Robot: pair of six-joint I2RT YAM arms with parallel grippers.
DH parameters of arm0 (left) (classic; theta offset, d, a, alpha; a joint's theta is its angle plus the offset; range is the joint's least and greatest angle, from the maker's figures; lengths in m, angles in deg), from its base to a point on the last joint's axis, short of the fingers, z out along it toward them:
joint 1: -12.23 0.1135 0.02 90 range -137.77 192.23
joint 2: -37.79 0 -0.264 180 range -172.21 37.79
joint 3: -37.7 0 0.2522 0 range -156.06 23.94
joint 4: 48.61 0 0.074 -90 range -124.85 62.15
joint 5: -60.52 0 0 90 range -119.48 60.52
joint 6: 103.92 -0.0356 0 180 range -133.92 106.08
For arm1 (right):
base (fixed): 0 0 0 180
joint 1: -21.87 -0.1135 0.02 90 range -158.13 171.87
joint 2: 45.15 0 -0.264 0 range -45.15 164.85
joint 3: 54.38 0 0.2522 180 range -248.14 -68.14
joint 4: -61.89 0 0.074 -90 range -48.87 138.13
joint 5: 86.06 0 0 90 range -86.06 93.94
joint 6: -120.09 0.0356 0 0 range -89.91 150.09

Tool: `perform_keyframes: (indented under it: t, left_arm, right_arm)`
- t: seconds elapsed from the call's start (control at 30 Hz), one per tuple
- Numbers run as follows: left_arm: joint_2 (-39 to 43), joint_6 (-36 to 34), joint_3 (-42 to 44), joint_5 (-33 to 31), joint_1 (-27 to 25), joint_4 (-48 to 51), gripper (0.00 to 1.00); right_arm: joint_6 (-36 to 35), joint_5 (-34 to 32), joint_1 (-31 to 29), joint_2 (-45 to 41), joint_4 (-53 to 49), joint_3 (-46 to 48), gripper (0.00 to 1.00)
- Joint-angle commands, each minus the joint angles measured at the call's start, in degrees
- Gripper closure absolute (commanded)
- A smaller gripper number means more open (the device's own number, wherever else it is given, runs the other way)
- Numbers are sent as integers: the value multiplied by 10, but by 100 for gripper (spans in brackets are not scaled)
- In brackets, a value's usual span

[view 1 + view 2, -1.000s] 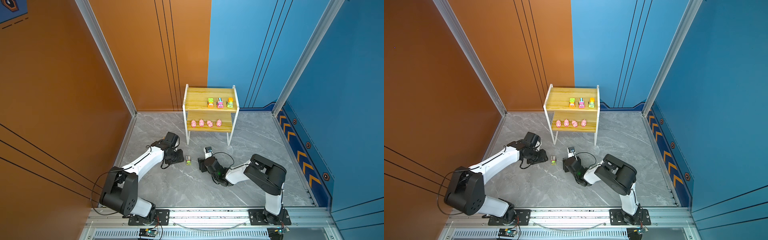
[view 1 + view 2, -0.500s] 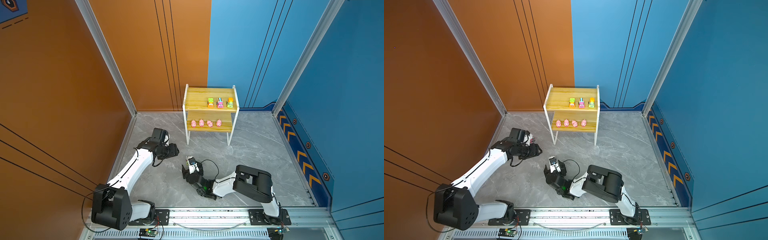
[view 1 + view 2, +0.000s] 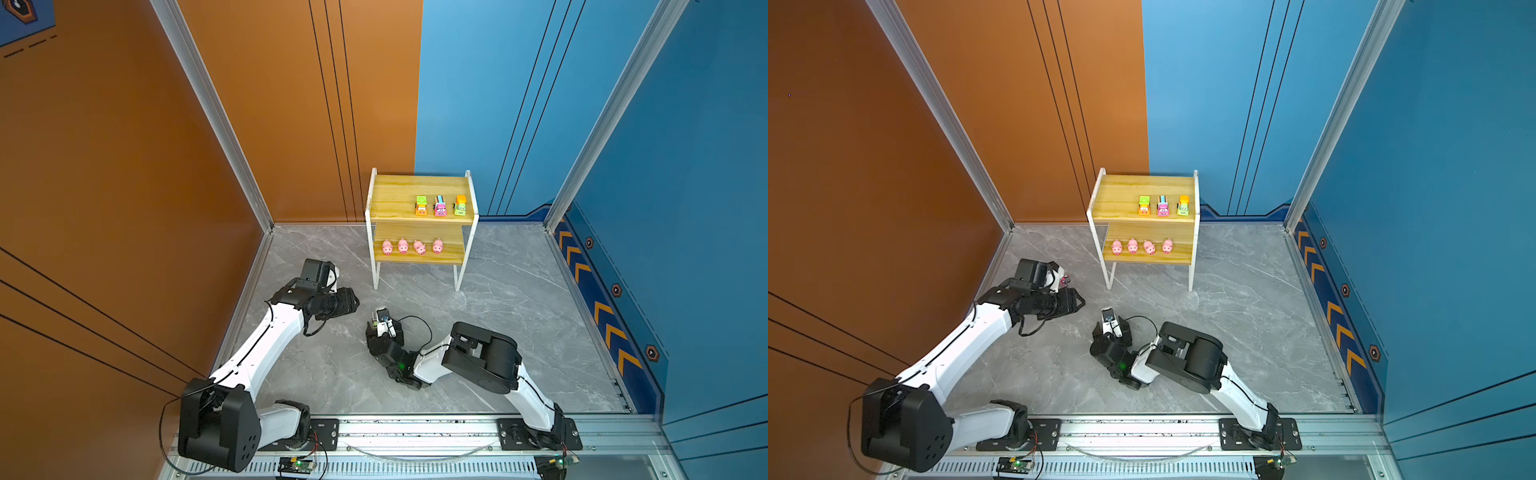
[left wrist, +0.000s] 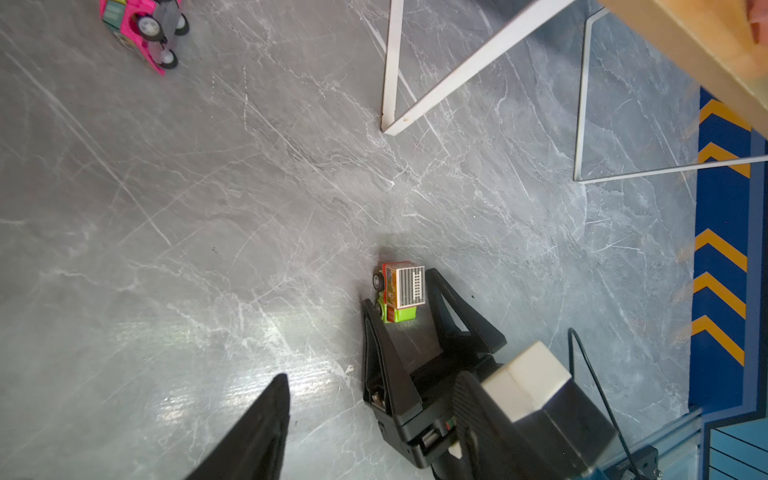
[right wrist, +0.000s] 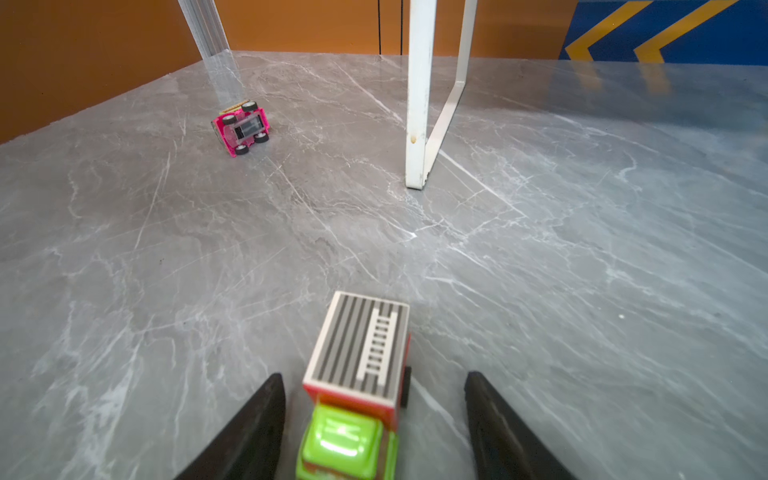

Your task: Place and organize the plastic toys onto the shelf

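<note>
**Truck [image 5: 359,345] sitting between spread jaws**

We are holding the right gripper [image 5: 374,376] astride it, jaws parted either side and not touching, so that a squeeze should catch its flanks. In both top views this is sitting on the floor [image 3: 519,311] below the shelf [image 3: 395,199], mid-frame. Pink car [image 5: 241,126] is lying on its side at centre left, beside the left gripper [image 3: 349,300]; that one is parted too.

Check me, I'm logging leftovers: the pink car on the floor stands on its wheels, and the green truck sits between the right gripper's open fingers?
No: the pink car lies tipped on its side, underside showing, as the right wrist view shows. The green truck does sit between the open fingers of the right gripper.
</note>
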Motion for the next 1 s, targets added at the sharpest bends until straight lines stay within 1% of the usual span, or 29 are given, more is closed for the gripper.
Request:
perform_keyframes:
  t: [0.0, 0.13, 0.2, 0.37, 0.47, 0.53, 0.63, 0.73, 0.8, 0.87, 0.97]
  left_arm:
    - [9, 4, 8, 11, 3, -3, 36]
    - [9, 4, 7, 8, 4, -3, 36]
    - [9, 3, 6, 8, 4, -3, 36]
    - [12, 4, 6, 6, 4, -4, 36]
    - [14, 4, 6, 5, 4, -4, 36]
    - [16, 5, 7, 6, 3, -5, 36]
    - [16, 5, 6, 5, 1, -6, 36]
    - [18, 5, 6, 3, 0, -7, 36]
    - [18, 4, 5, 1, -1, -7, 36]
    - [20, 4, 5, -2, -2, -7, 36]
    - [21, 2, 6, -6, -3, -7, 36]
  right_arm:
    - [12, 9, 9, 18, -16, -15, 40]
    - [3, 20, 11, 10, -16, -14, 59]
    - [-5, 22, 6, -8, -9, -1, 66]
    - [-35, 28, -10, -92, -12, 43, 72]
    - [-47, 31, -24, -214, -106, 49, 74]
    - [-47, 41, -28, -287, -194, 32, 74]
    - [-51, 53, -24, -362, -374, -58, 73]
    - [-78, 57, -9, -383, -502, -168, 73]
    - [-89, 68, 11, -377, -559, -239, 73]
    - [-110, 72, 30, -365, -585, -300, 74]
    - [-124, 81, 65, -320, -645, -417, 74]
